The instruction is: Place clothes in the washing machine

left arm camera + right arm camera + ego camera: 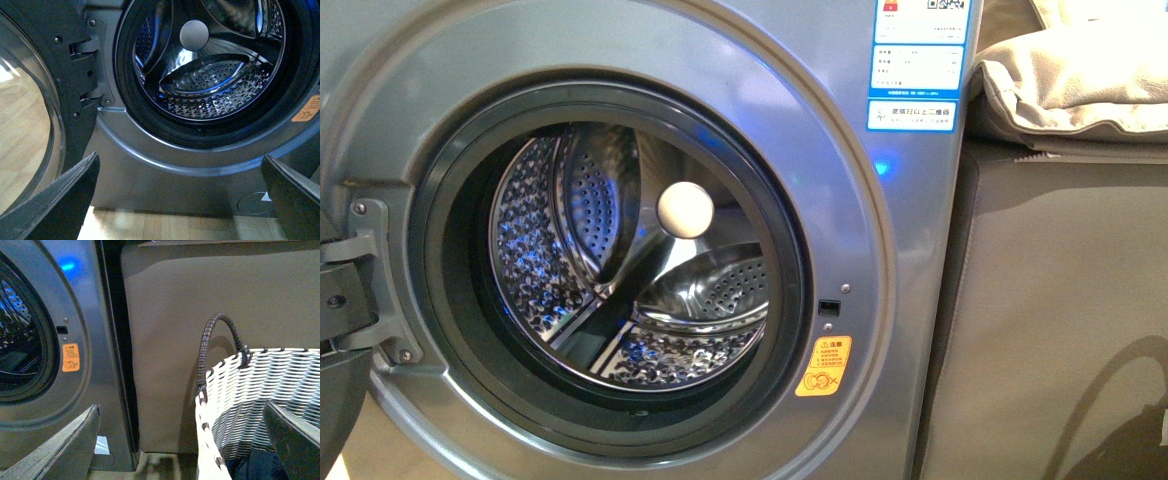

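The silver-grey washing machine (880,250) fills the front view, its porthole open and the shiny perforated drum (620,270) empty. It also shows in the left wrist view (150,165) and the right wrist view (85,315). The dark navy clothes (252,469) lie low inside a white woven basket (260,385), only a small part showing. My left gripper (180,165) is open and empty, low in front of the drum mouth. My right gripper (181,407) is open and empty, over the basket's near rim beside the machine. Neither arm shows in the front view.
The machine's round glass door (25,125) hangs open on its hinge side. A grey-brown cabinet (1060,300) stands right of the machine with a beige cushion (1080,80) on top. The basket has a dark arched handle (210,340). Wooden floor (150,225) lies below.
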Controlling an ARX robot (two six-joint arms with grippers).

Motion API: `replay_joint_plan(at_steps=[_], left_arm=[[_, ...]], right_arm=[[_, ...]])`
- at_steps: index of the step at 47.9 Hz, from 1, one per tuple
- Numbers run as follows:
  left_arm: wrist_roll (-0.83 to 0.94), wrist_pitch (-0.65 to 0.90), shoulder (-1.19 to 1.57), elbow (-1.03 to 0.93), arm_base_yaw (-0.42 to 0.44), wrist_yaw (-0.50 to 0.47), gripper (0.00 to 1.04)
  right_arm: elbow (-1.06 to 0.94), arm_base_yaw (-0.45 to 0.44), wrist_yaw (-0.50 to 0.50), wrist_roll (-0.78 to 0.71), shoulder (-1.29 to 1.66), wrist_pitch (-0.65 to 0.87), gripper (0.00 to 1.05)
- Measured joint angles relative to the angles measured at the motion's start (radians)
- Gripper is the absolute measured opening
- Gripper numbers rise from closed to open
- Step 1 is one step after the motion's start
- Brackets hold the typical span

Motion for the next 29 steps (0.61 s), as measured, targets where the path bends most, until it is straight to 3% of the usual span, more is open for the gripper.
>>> replay_joint_plan(at_steps=[29], left_arm=[[0.0, 0.0, 0.0, 0.0, 0.0, 0.0, 0.98]], right_arm=[[0.0, 0.0, 0.0, 0.0, 0.0, 0.0, 0.97]])
